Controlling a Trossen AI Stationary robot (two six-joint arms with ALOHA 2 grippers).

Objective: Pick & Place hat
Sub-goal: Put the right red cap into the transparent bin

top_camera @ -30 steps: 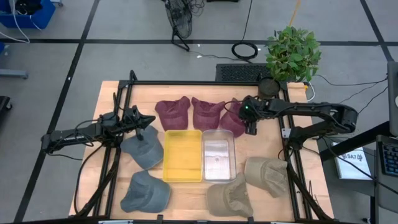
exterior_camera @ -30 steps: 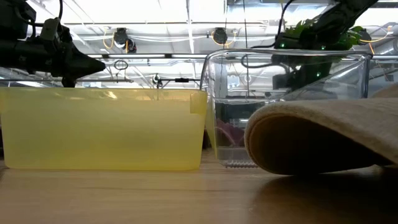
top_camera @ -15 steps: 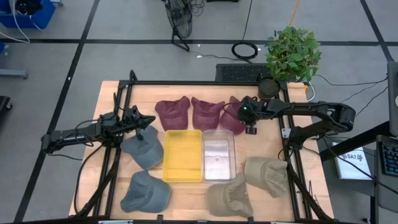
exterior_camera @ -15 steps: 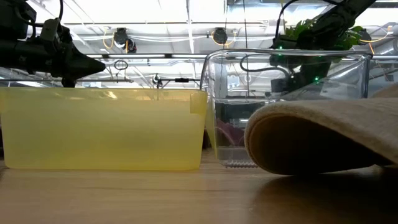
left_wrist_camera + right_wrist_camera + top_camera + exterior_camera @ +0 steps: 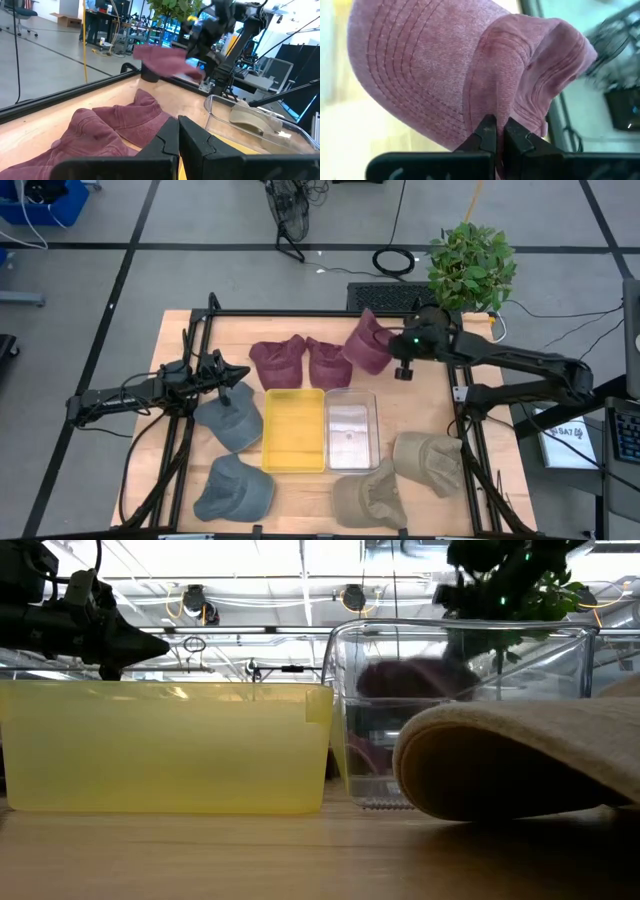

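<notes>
A maroon hat point(image 5: 366, 344) is up in the air at the table's far right, with my right gripper point(image 5: 496, 131) shut on it; it also shows in the left wrist view point(image 5: 165, 60) and through the clear bin in the low view point(image 5: 410, 678). Two more maroon hats point(image 5: 278, 361) point(image 5: 328, 364) lie flat on the table beside it. My left gripper point(image 5: 240, 376) hovers shut over the table's left side, above a grey hat point(image 5: 230, 421), touching nothing. My right gripper pinches a fold of the maroon hat's crown cloth point(image 5: 492, 107), next to the stitched brim point(image 5: 405, 65), between its two fingers. The fingers reach in from the table's right side. The hat is lifted clear of the table and hangs past the fingers.
A yellow bin point(image 5: 293, 459) and a clear bin point(image 5: 351, 458) stand side by side at mid-table. A second grey hat point(image 5: 233, 490) lies near left, two tan hats point(image 5: 428, 460) point(image 5: 368, 500) near right. A black frame point(image 5: 300, 313) rims the table; a potted plant point(image 5: 470, 265) stands on its far right corner.
My right gripper has shut on the rightmost maroon hat and gone up and toward the far edge. The hat, which lay at the right end of the maroon row, is now lifted clear of the table.
</notes>
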